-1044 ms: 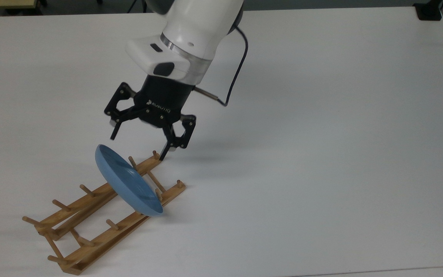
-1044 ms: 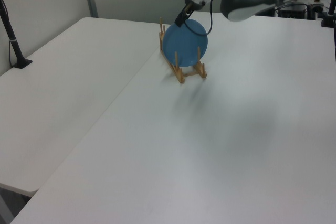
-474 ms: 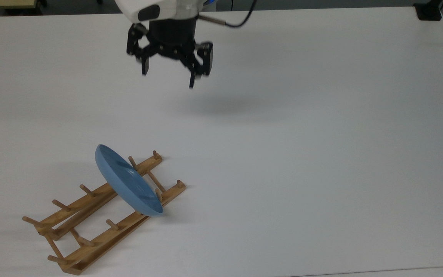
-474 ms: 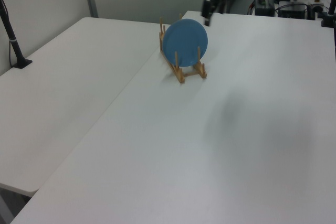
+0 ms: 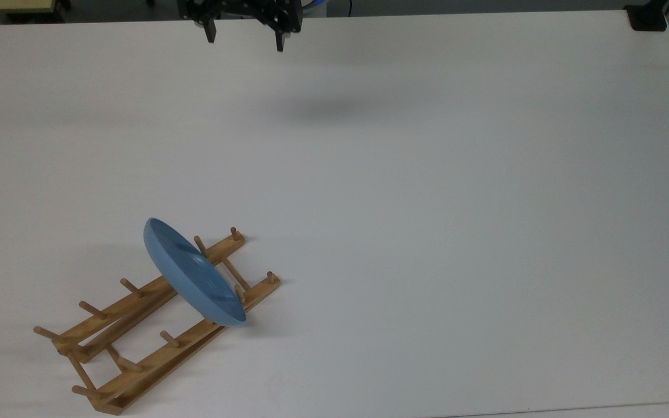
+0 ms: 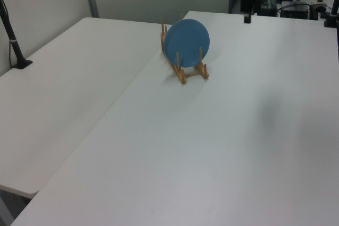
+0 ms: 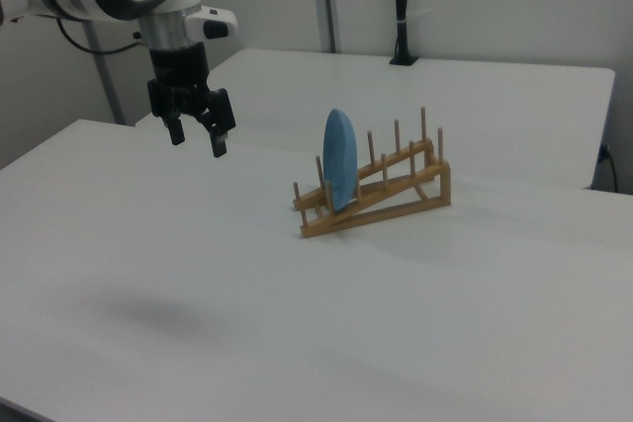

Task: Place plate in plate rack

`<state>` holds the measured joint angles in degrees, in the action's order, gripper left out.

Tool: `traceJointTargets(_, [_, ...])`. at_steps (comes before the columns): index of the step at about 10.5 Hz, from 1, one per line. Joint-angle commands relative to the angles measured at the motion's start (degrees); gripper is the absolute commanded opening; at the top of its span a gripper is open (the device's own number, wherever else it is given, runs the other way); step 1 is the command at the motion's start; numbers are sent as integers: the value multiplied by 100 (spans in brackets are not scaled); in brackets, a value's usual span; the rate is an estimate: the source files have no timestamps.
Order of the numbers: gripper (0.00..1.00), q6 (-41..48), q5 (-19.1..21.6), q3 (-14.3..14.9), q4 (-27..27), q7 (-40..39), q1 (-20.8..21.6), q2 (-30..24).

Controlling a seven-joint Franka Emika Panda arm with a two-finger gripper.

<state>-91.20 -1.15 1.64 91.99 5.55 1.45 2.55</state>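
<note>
Standing on edge in the plate rack (image 5: 154, 313), the plate (image 5: 193, 280) sits in a slot between pegs near the rack's low end, leaning a touch in the top view. Up high over the white table (image 5: 427, 203) hangs the gripper (image 7: 198, 138), well apart from the rack, its two fingers spread wide and nothing between them. A soft shadow lies on the tabletop beneath it in the right view.
</note>
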Motion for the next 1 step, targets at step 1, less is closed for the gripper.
traceJointTargets(1, [100,76,62,38,205,-159,14,-185])
